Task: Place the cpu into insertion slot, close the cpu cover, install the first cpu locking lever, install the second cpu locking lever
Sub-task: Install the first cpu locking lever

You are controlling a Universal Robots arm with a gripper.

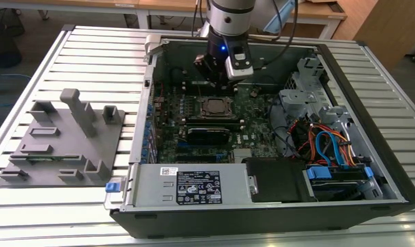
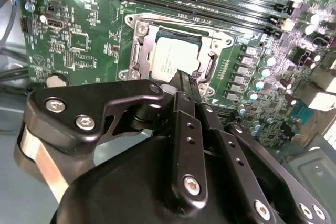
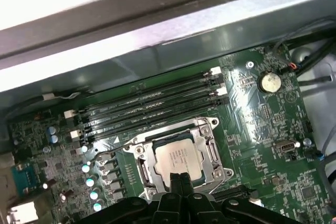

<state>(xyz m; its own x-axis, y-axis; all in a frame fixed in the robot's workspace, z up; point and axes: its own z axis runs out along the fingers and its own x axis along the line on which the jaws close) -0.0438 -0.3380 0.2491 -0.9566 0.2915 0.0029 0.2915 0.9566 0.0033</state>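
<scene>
The cpu [image 3: 180,157] [image 2: 169,57], a flat square chip with a dull silver top, lies in the insertion slot [image 1: 201,108] on the green board. The cpu cover [image 3: 212,151] [image 2: 137,51], a silver frame with a square window, lies flat around the chip. My gripper [image 3: 178,179] [image 2: 183,78] [image 1: 221,81] hangs just above the socket's edge. Its black fingers are pressed together with nothing between them. In both wrist views the fingertips overlap one edge of the chip and hide that side of the frame.
Several long memory slots [image 3: 152,103] run beside the socket, and a coin battery [image 3: 270,81] sits further off. The case wall [image 3: 157,30] rises behind. A black block [image 1: 207,135], power supply [image 1: 186,185] and coloured cables [image 1: 324,144] fill the case. A grey fixture [image 1: 63,139] stands outside on the slatted table.
</scene>
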